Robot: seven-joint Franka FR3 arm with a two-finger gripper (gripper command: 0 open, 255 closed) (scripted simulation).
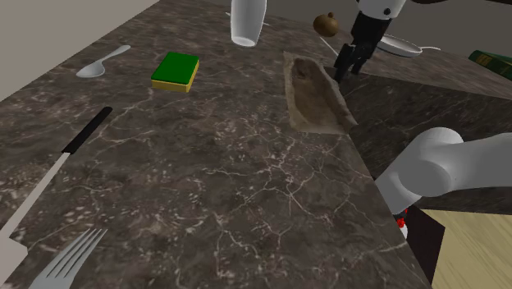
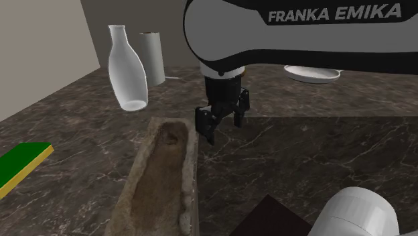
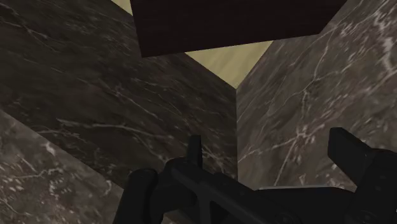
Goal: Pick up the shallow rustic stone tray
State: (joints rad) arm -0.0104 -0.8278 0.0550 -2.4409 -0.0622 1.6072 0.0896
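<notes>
1. Dark veined marble countertop [image 1: 205, 189] fills the shoulder view. The shallow stone tray [image 1: 316, 92] lies near its far right edge. The gripper [image 1: 346, 70] hangs just beside the tray's far end, on the side toward the view's right, and is not over it. A green sponge [image 1: 176, 71] and a white bottle [image 1: 246, 20] sit well apart from the tray.
2. From the second exterior view, the gripper [image 2: 224, 129] hovers close to the tray [image 2: 161, 181], by its long rim, with its fingers spread and nothing between them.
3. Looking along the gripper [image 3: 267, 143], the wrist view shows the black fingers [image 3: 194, 149] standing apart above marble.

The approach seems unfinished. The next move likely calls for shifting across to straddle one tray wall, descending, then closing.
</notes>
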